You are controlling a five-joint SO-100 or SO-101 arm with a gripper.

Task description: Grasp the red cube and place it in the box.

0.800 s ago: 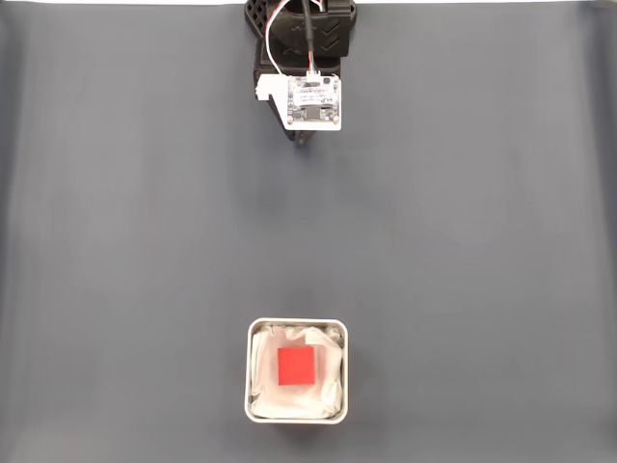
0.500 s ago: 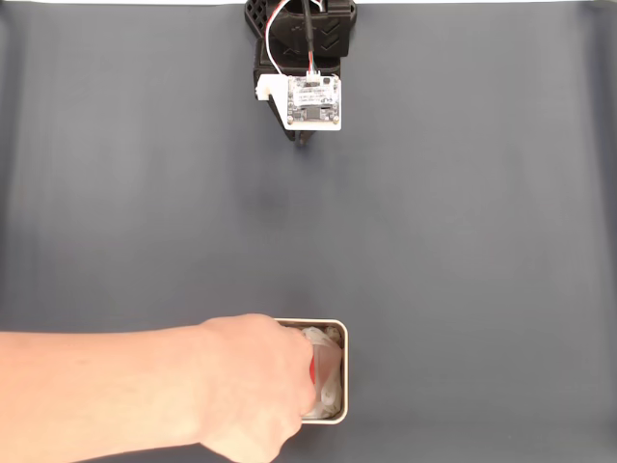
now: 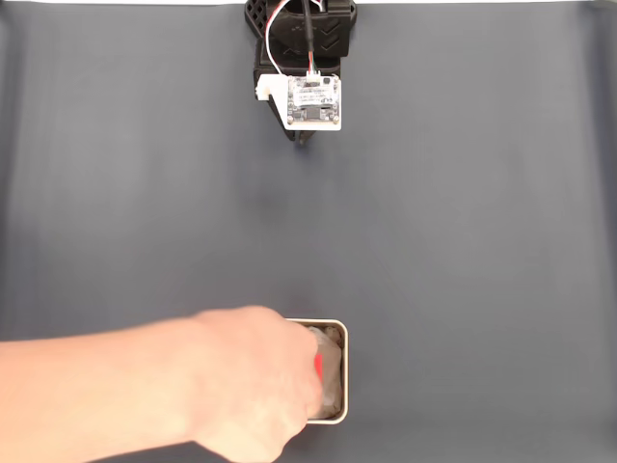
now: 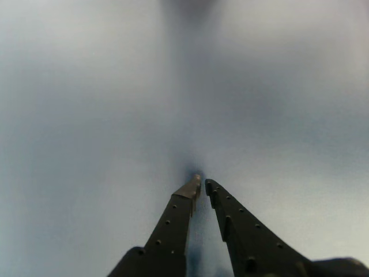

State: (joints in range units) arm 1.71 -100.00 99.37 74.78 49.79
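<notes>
Change: since 0.8 s ago a person's hand has come in from the left and now covers most of the box; since 0.5 s ago it has settled a little further right over the box, and less of the red shows.
Hand: in the fixed view it lies over the left and middle of the box, the forearm running off the left edge along the near side of the worktop.
Red cube: the red cube shows as a thin red sliver at the right edge of the hand, inside the box; whether the hand grips it cannot be told.
Box: near edge of the scene, about the middle; its right rim and a strip of crumpled white paper lining are visible.
Arm: at the far edge, middle, well apart from the box, with a small white circuit board on top and wires running up from it.
Fingers: in the wrist view the fingers stand narrow, the tips nearly meeting with a slim gap between, holding nothing.
Worktop: dark grey sheet; in the wrist view it is blurred, with a dark shadow just beyond the fingertips.
</notes>
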